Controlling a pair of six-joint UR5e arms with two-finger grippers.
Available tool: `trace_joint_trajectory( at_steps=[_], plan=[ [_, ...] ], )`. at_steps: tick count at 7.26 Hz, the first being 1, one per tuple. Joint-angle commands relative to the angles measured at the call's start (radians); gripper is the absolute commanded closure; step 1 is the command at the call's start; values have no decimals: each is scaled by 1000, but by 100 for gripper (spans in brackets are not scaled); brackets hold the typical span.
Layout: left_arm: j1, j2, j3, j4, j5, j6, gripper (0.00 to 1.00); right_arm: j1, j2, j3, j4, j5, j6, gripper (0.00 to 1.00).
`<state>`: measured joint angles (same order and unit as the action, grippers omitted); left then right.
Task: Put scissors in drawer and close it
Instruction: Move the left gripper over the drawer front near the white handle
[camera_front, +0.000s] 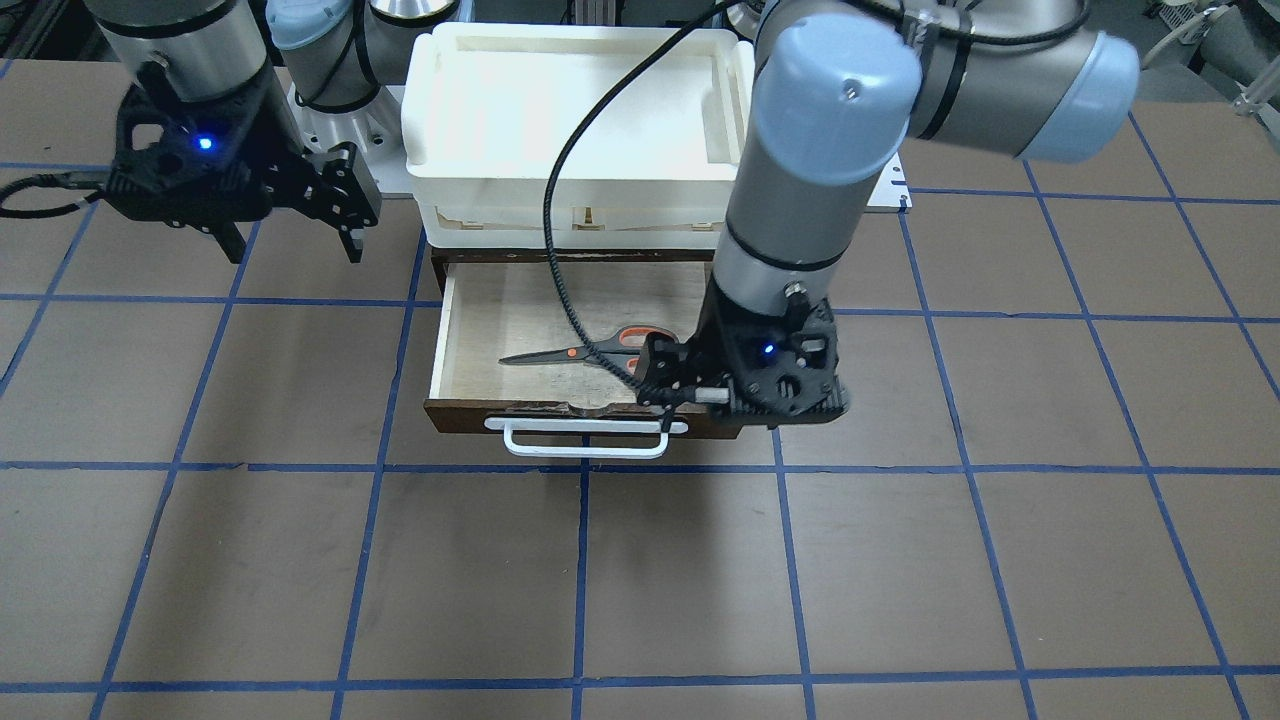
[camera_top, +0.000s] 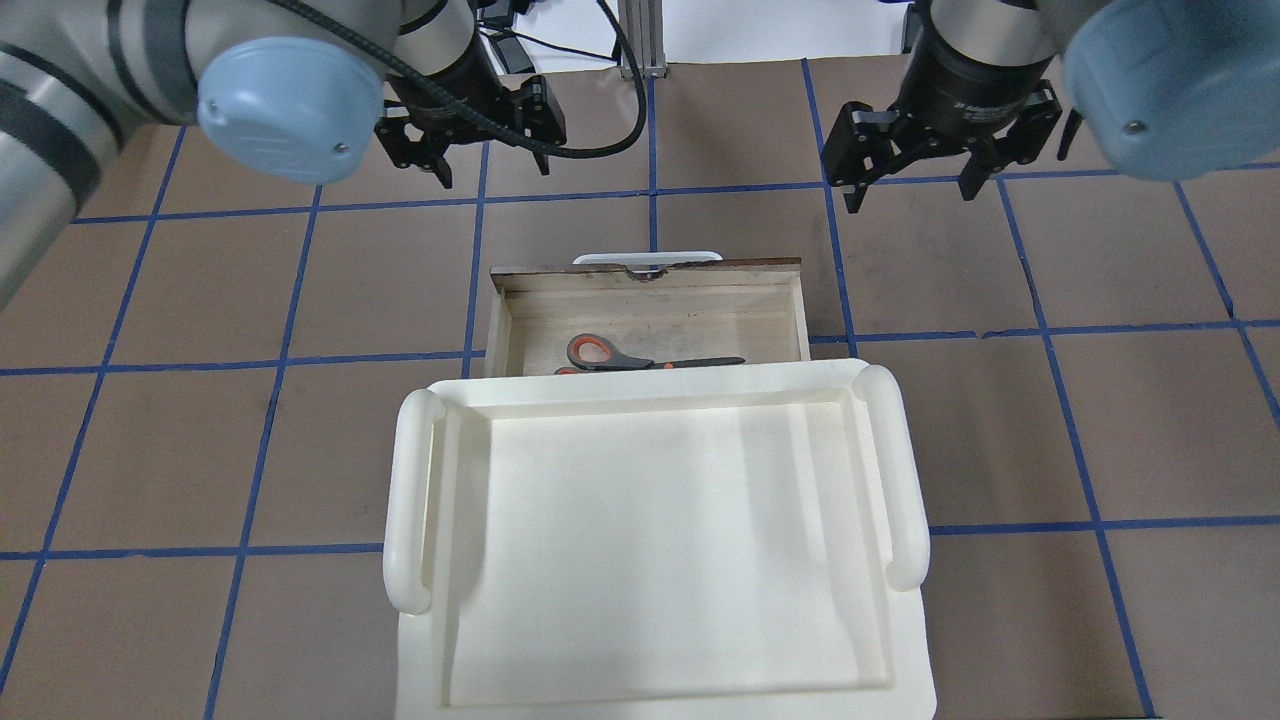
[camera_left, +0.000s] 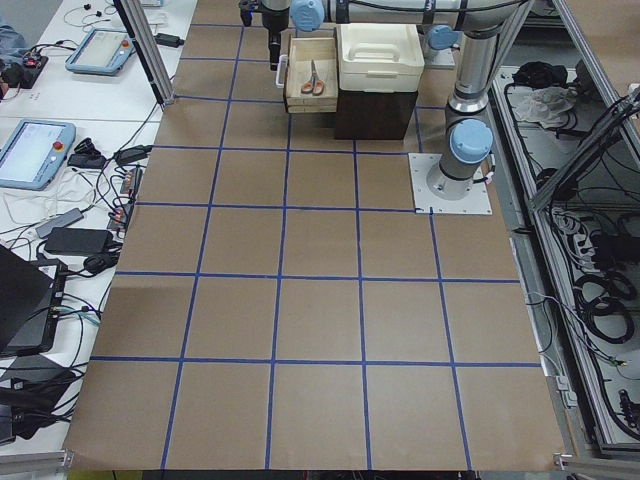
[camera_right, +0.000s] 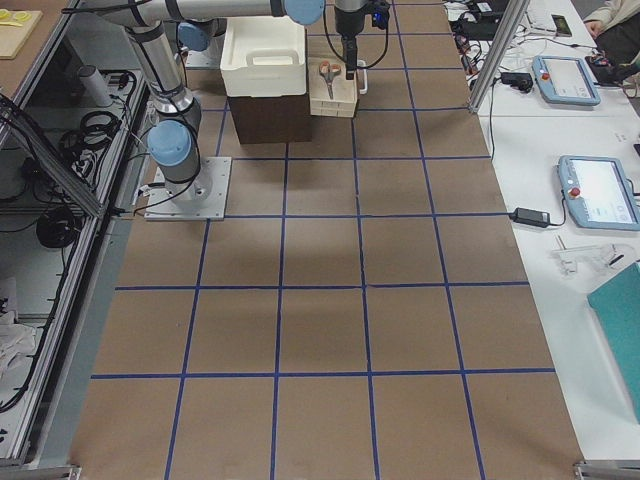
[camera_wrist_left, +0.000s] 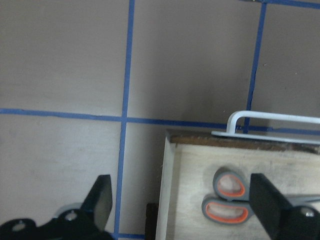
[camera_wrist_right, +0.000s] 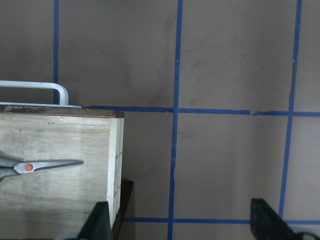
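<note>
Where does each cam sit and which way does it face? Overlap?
Front-facing: across the table, facing the robot; both arms, drawer, scissors.
Overhead: behind the shoulders, looking down; left gripper, right gripper, tray.
Exterior left: table's end by the left arm, looking along it.
Exterior right: opposite end; right arm nearest.
Left wrist: down on scissors' loops; own fingers.
Right wrist: down on blades; own fingers.
Shared: both wrist views show the drawer's handle.
</note>
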<state>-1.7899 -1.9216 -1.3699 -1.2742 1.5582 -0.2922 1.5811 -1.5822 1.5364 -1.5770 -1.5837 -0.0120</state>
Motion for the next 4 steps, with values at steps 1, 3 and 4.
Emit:
trace_joint_trajectory(
  at_steps=[1,3,4],
  plan=[
    [-90,-184,92,80,43,-87,3,-33,-33,4,29,-30,-5,0],
    [-112,-285,133,90,52,-85,3,-41,-38,8,22,-22,9,0],
    [-118,-313,134,79,45,-73,3,-46,-41,4,17,-19,9,0]
  ],
)
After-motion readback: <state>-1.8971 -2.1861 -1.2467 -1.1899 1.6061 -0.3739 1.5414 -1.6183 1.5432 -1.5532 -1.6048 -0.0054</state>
